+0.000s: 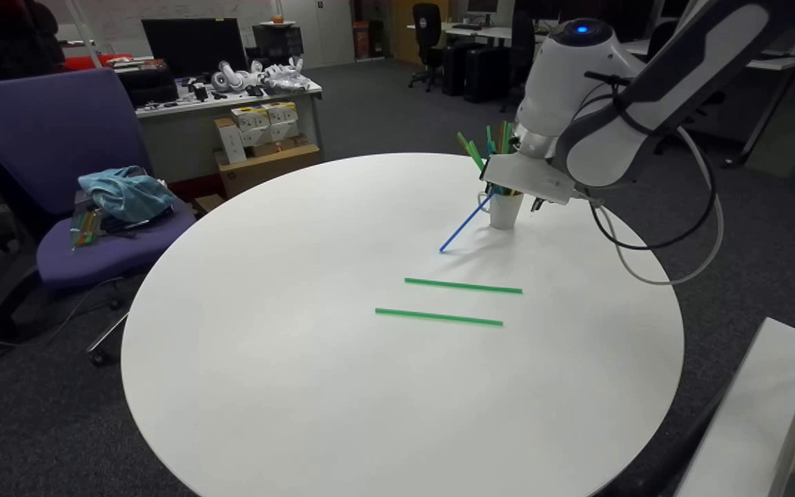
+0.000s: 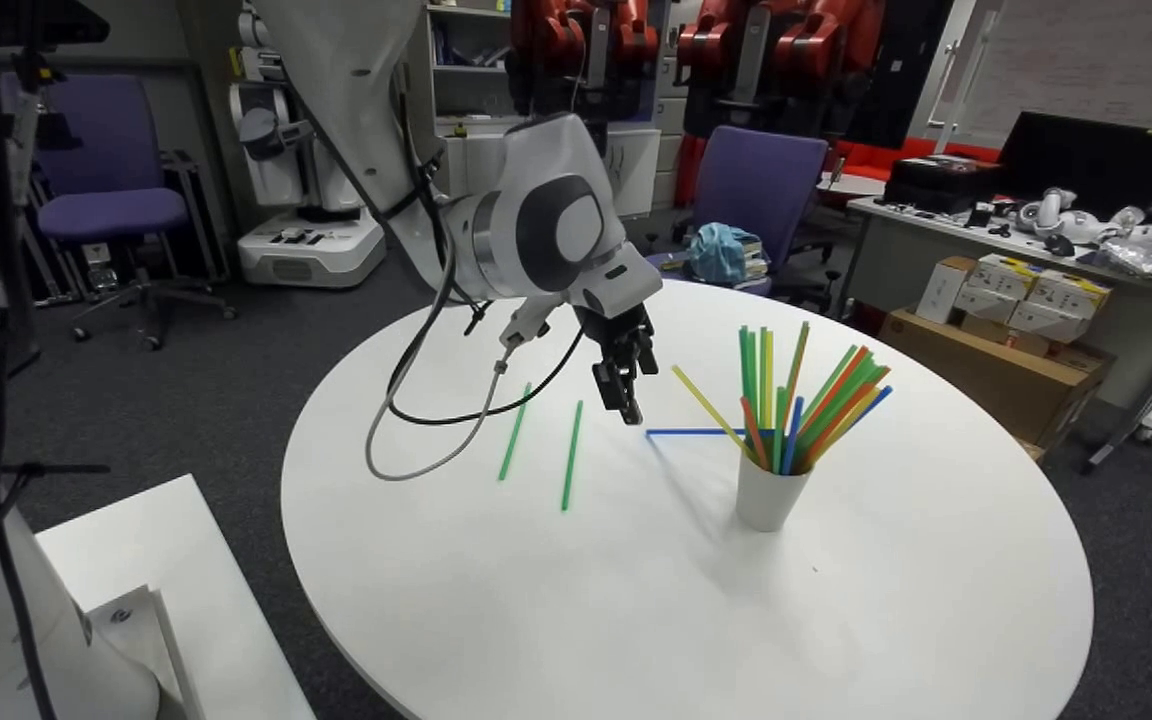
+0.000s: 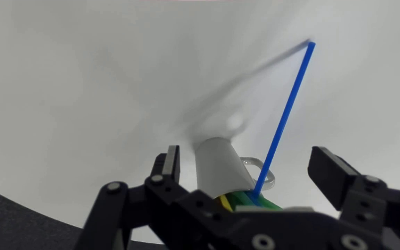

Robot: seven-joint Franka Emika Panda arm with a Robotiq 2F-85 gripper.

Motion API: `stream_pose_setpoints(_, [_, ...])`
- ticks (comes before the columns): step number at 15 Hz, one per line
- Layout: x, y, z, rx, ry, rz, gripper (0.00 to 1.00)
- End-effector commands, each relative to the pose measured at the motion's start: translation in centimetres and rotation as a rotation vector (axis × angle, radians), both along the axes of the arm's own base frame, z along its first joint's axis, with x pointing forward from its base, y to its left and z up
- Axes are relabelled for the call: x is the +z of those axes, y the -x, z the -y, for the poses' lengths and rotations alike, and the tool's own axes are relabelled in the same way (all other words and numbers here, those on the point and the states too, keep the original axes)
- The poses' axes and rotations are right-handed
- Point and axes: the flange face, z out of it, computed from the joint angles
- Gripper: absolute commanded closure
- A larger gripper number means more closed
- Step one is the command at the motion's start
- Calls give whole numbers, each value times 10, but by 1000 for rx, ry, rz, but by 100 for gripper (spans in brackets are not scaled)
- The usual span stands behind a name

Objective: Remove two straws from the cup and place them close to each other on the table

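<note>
Jaws apart: wrist view has the two sides spread wide, with the cup and a sloping blue straw showing between them. Raised position, near the cup; seen clear of it in an exterior view.

Desk: large, round, plain white top, bearing the cup and loose straws.

Arm: extends over the desk, its end near the cup.

Purple chair: off the desk's edge, well apart from the cup. Light-blue cloth bundled on its seat, likewise well apart from the cup.

Cup: white, upright on the desk, handle visible in the wrist view.

Straw bunch: stands in the cup, leaning at several angles; green, yellow, orange and blue noted. One yellow straw tilts far out over the cup's rim.

Blue straw: slants from the cup's mouth down to the desk just beside the cup, crossing the handle in the wrist view. Inner end hidden among the bunch.

Nearer green straw: out of the cup, flat on the desk, a short way from it. Farther green straw: also flat, farther from the cup; the pair lie nearly parallel, a gap between them.
</note>
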Motion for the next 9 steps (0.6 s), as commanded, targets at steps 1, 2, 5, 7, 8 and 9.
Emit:
stream_pose_setpoints(1, [-10,-24,-14,-160,-11,99,0])
stream_pose_setpoints(2, [-15,-30,-20,-213,-13,118,0])
stream_pose_setpoints(5, [-34,-44,-41,-346,7,174,0])
stream_pose_setpoints(7, [-51,-54,-54,-387,41,208,0])
stream_pose_setpoints(8, [-60,-58,-59,-402,60,218,0])
stream_pose_setpoints(9, [-69,-63,-64,-413,81,225,0])
